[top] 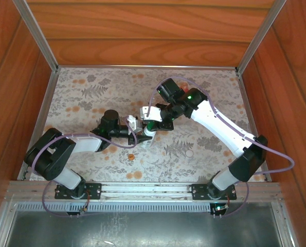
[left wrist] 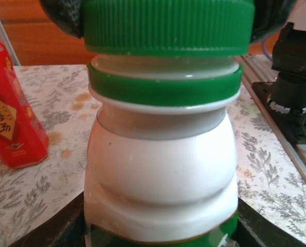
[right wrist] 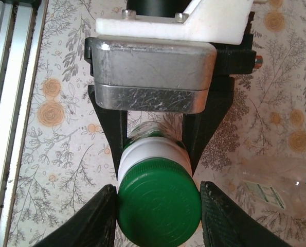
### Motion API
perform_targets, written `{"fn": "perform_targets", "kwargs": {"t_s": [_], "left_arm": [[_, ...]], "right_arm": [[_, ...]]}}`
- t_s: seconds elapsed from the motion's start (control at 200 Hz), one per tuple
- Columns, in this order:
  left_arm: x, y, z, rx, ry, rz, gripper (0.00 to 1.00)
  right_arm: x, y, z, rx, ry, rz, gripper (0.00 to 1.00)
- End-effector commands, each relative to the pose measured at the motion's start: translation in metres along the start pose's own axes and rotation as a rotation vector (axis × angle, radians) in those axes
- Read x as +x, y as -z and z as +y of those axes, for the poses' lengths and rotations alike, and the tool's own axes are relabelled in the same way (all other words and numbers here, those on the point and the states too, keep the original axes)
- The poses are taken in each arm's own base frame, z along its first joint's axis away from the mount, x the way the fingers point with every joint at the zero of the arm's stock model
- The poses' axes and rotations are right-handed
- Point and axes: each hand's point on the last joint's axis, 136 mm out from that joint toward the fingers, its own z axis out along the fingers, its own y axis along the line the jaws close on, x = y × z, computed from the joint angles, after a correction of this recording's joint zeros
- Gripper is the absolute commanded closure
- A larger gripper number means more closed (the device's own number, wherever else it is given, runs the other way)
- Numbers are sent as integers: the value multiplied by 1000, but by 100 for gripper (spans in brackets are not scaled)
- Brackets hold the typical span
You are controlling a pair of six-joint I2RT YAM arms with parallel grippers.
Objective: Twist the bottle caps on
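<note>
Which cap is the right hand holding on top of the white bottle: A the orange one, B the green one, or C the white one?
B: the right hand is closed on a green cap that sits on the white bottle.

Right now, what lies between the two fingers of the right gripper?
The green cap, seen in the right wrist view: it fills the gap between the fingers of the right gripper, atop the white bottle.
</note>
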Motion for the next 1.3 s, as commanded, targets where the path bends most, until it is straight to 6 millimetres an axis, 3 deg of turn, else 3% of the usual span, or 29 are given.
{"fn": "perform_targets", "kwargs": {"t_s": [0.0, 0.21, 0.34, 0.515, 0.645, 0.735, 0.934, 1.199, 1.294], "left_arm": [[-37, 3, 19, -77, -95, -62, 48], [-43, 9, 34, -188, -126, -54, 49], [-45, 11, 38, -215, -140, -51, 48], [-43, 6, 40, -197, -128, -50, 48], [-45, 4, 40, -179, -128, -55, 48], [-40, 5, 35, -172, -120, -49, 48], [-21, 11, 25, -159, -88, -14, 48], [-14, 18, 9, -111, -89, 14, 48], [-10, 19, 6, -98, -102, 35, 48]], "right_arm": [[6, -7, -4, 10, -73, 42, 61], [9, -9, -25, 125, -364, 41, 71], [11, -11, -42, 226, -691, 12, 75], [25, -13, -32, 308, -1079, 75, 76], [28, -7, -28, 329, -1182, 65, 75], [19, 0, -29, 321, -1131, 24, 70], [-10, 22, -21, 247, -817, -77, 37], [-16, 34, 26, 138, -77, -112, 28], [-14, 34, 29, 111, 83, -76, 26]]}}
